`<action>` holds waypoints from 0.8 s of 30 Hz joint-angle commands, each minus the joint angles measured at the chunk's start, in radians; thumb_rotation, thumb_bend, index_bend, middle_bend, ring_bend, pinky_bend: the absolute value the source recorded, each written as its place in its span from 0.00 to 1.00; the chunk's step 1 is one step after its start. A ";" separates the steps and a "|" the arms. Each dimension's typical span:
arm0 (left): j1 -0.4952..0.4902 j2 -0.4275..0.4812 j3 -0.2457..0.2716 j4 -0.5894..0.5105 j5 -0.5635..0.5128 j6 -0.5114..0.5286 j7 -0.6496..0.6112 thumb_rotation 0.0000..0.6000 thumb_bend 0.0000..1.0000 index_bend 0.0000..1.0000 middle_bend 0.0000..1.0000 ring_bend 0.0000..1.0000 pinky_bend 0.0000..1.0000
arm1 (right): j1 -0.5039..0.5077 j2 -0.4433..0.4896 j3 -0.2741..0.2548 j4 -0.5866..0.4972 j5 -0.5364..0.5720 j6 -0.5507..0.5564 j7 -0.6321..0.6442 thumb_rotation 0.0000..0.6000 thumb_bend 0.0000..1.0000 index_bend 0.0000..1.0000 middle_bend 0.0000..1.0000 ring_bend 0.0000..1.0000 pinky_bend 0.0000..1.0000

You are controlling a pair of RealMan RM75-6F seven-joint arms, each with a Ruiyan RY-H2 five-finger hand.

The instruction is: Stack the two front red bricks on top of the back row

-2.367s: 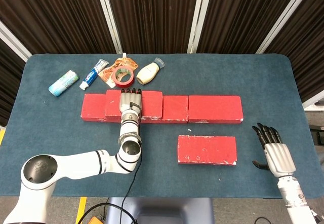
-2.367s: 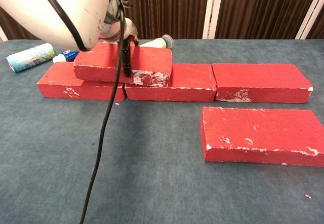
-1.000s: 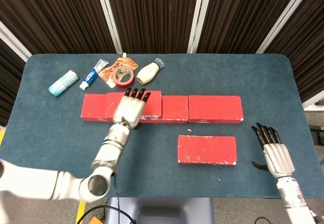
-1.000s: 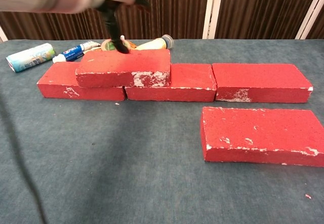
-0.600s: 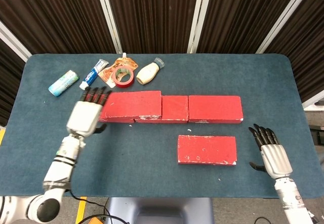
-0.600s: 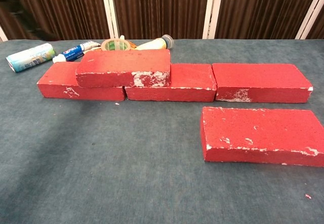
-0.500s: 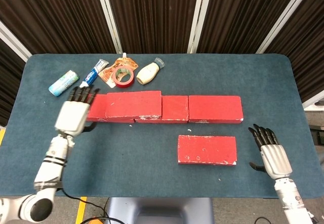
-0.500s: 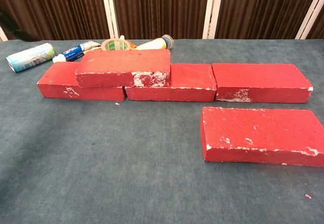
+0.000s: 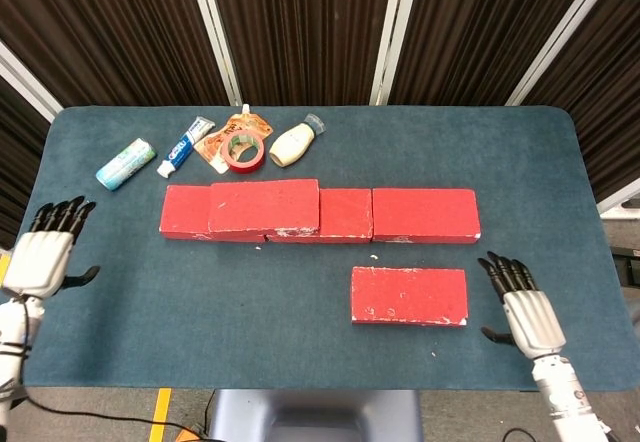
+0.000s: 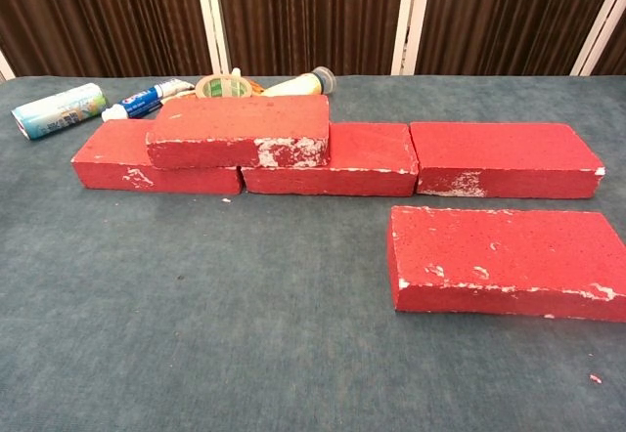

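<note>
My right robot hand (image 9: 527, 315) hovers empty, fingers spread, just at 3 o'clock of the flat rectangular red brick (image 9: 409, 295) lying alone in front, placed, I judge, to take it next. My left robot hand (image 9: 44, 253) hangs open and empty off the blue tabletop's (image 9: 300, 342) 9 o'clock edge, clear of the work. One red brick (image 10: 240, 130) already sits atop the back row of red bricks (image 9: 425, 214), bridging a joint.

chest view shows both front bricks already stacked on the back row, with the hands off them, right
Not quite: only one is stacked. The stacked brick sits on the back row, but the front brick lies on the table, as the chest view shows. The left hand and right hand are indeed clear.
</note>
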 commanded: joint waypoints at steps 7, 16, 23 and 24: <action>0.083 0.040 0.029 0.020 0.035 -0.002 -0.061 1.00 0.23 0.00 0.00 0.00 0.00 | 0.080 0.053 0.043 -0.233 0.168 -0.150 -0.166 1.00 0.00 0.06 0.11 0.00 0.00; 0.100 0.057 0.016 0.004 0.017 -0.059 -0.071 1.00 0.23 0.00 0.00 0.00 0.00 | 0.206 0.039 0.091 -0.372 0.445 -0.216 -0.475 1.00 0.00 0.06 0.10 0.00 0.00; 0.102 0.059 0.008 -0.007 -0.013 -0.105 -0.038 1.00 0.23 0.00 0.00 0.00 0.00 | 0.310 -0.018 0.107 -0.408 0.633 -0.235 -0.622 1.00 0.00 0.06 0.08 0.00 0.00; 0.103 0.060 0.007 -0.011 -0.018 -0.109 -0.032 1.00 0.23 0.00 0.00 0.00 0.00 | 0.322 -0.023 0.108 -0.409 0.652 -0.238 -0.631 1.00 0.00 0.06 0.08 0.00 0.00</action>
